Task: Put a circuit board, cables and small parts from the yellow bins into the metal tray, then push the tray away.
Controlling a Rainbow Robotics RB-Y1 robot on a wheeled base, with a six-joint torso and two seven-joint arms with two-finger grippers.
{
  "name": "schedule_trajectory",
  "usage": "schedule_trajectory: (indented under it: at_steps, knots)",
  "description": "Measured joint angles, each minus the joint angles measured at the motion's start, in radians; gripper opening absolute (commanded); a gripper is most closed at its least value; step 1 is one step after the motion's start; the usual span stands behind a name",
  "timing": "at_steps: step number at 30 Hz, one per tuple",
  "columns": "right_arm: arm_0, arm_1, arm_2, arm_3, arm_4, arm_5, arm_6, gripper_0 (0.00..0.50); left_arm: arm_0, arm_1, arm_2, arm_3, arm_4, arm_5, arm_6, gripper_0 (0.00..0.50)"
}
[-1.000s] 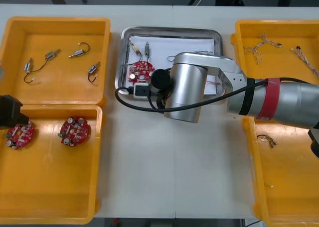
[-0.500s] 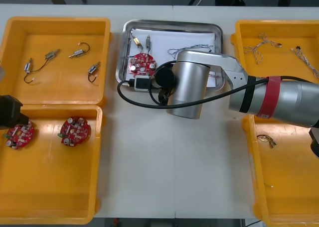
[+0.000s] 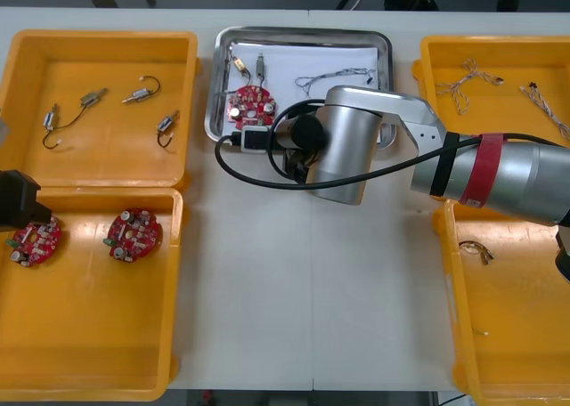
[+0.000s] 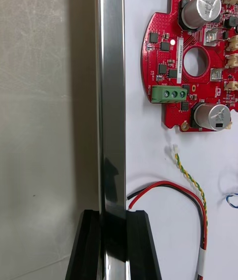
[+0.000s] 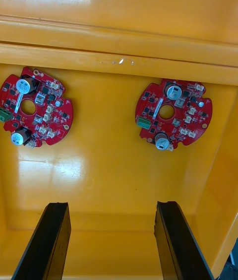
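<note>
As the metal tray point(image 3: 212, 85) is thin, stiff and slick, hold is best taken on its near rim: the right gripper point(image 4: 113, 215) is clamped there, one finger each side. Tray is set far-centre between yellow bins point(image 3: 98, 36); circuit board point(image 4: 191, 59) and red-and-black cable point(image 4: 173, 188) lie loose inside, likely easily jolted. Left gripper point(image 5: 111, 205) is held spread above a left bin point(image 5: 119, 51).

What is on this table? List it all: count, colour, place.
bins: four, yellow, two at each side
tray: one, metal, white inside, far middle
boards: three, red, one in tray, two in near left bin
parts: six, metal, four in far left bin, two in tray
cables: at least five, mixed, tray and both right bins
left pincer: one, black, open over near left bin
right pincer: one, black, shut on tray's near rim
</note>
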State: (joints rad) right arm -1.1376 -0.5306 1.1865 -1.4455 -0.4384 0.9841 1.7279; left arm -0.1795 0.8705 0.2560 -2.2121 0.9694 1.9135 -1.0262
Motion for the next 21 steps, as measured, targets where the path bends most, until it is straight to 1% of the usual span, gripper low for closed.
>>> schedule_trajectory:
  at_steps: [3, 11, 15, 21]
  knots:
    - [0.0, 0.0, 0.0, 0.01, 0.006, -0.018, 0.0, 0.0, 0.0, 0.0, 0.0, 0.0, 0.0, 0.0, 0.0, 0.5]
    - [-0.001, -0.004, 0.0, 0.012, 0.013, -0.021, 0.001, 0.0, 0.0, 0.0, 0.0, 0.0, 0.0, 0.0, 0.0, 0.5]
    - [-0.001, -0.009, 0.0, 0.013, 0.013, -0.021, 0.032, 0.0, 0.0, 0.0, 0.0, 0.0, 0.0, 0.0, 0.0, 0.5]
    - [-0.009, -0.01, 0.001, 0.019, 0.013, -0.022, 0.038, 0.0, 0.0, 0.0, 0.0, 0.0, 0.0, 0.0, 0.0, 0.5]
